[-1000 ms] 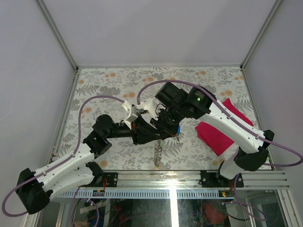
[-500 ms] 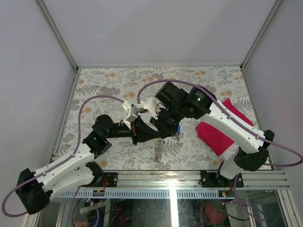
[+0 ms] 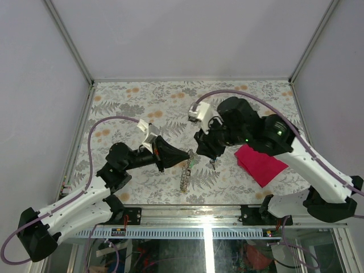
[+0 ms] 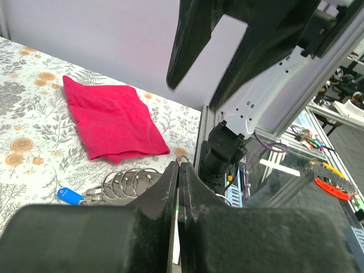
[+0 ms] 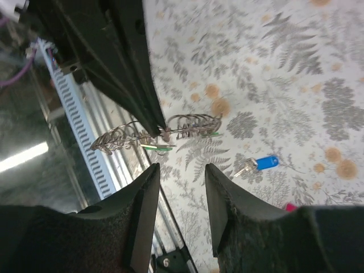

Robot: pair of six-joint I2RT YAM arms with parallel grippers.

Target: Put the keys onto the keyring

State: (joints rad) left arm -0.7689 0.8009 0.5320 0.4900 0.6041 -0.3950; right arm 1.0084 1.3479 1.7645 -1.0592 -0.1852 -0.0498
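Red cloth (image 3: 259, 164) right of the keyring (image 3: 185, 175)

Top camera looks down from behind; both close wrist cameras apparently share the keyring (image 5: 193, 124), blue key (image 5: 264, 163).

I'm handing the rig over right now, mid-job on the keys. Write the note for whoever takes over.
Grippers: the left gripper is shut on the keyring, whose rings dangle from its tips. The right gripper is open and empty, close beside the rings.
Things: the blue key lies loose on the table, apart from the keyring and near the red cloth. The green key shows among the rings; it looks threaded, but that is not certain.
Done: keyring gripped.
Left: pick up the blue key and thread it on.
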